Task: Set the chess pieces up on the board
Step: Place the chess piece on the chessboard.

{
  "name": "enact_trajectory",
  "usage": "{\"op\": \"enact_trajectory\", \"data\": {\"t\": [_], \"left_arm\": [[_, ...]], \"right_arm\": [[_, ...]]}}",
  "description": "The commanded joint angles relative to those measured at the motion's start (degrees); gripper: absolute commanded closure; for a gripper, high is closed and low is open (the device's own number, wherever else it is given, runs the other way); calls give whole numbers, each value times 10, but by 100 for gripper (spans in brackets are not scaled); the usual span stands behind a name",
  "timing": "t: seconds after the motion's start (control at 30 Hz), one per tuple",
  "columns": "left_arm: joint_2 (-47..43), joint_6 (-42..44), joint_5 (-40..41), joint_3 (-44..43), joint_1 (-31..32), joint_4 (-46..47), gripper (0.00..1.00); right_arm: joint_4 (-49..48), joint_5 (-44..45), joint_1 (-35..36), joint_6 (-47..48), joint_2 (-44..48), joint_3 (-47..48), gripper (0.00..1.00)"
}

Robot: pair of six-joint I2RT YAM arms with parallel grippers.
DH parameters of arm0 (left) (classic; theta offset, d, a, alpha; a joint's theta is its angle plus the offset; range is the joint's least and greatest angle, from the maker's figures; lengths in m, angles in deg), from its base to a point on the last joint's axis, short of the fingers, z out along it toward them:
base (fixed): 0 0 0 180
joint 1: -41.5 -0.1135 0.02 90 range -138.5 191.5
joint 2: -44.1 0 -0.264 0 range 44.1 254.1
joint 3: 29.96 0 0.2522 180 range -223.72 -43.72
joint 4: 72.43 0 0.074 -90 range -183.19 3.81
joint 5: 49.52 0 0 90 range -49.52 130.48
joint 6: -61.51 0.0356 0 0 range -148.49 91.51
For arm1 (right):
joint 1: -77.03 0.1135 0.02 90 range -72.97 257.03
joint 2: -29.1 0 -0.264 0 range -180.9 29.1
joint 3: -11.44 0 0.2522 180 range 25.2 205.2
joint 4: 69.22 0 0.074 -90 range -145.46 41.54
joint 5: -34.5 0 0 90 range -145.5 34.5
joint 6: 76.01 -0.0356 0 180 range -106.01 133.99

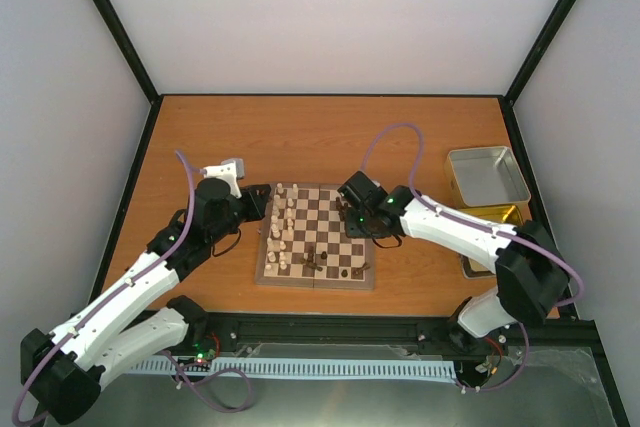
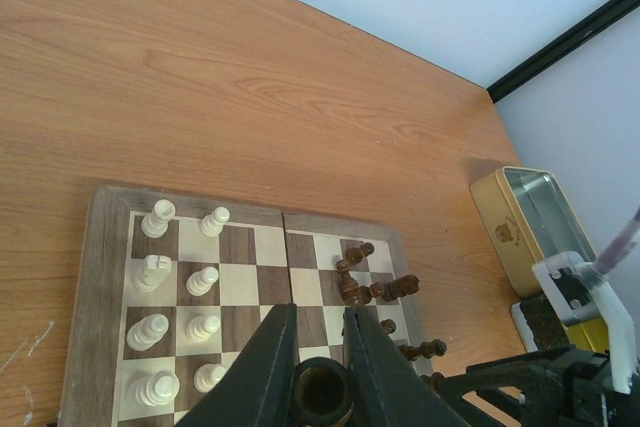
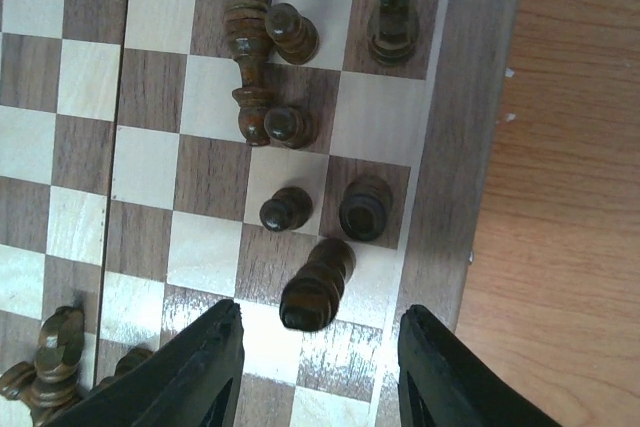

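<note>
l gripper (image 2: 318, 313): jaws narrow, clamped on held dark piece (image 2: 320, 394), positioned over board (image 2: 100, 277) edge. r gripper (image 3: 320, 347): jaws apart, nothing between tips; toppled dark piece (image 3: 318, 285) lies just ahead of the gap, near board border. other dark chess pieces (image 3: 250, 57) clustered on r-arm half of board, some upright, some lying flat. cream pieces (image 2: 150, 277) upright on l-arm side. metal tray (image 1: 488, 175) on table, well apart from board.

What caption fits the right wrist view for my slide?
Open right claw hovering over a tilted dark brown wooden chess piece by the border of the checked wooden board.
</note>
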Motion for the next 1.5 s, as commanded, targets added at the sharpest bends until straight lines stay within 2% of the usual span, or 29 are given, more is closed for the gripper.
{"op": "enact_trajectory", "data": {"t": [0.0, 0.27, 0.63, 0.83, 1.1, 1.47], "left_arm": [[-6, 25, 8, -11, -4, 1, 99], [-7, 27, 7, -4, -4, 2, 99], [3, 25, 5, -2, -4, 9, 99], [7, 24, 6, -1, -4, 9, 99], [13, 23, 6, 1, -4, 13, 99], [15, 23, 4, 2, -4, 14, 99]], "right_arm": [[10, 2, 1, -5, -29, 28, 58], [9, 24, 0, -3, -60, 38, 67], [10, 36, 1, 7, -74, 43, 74], [22, 25, 1, 16, -64, 39, 86], [41, -3, 2, 30, -51, 31, 87], [52, 12, 4, 39, -63, 35, 85]]}}
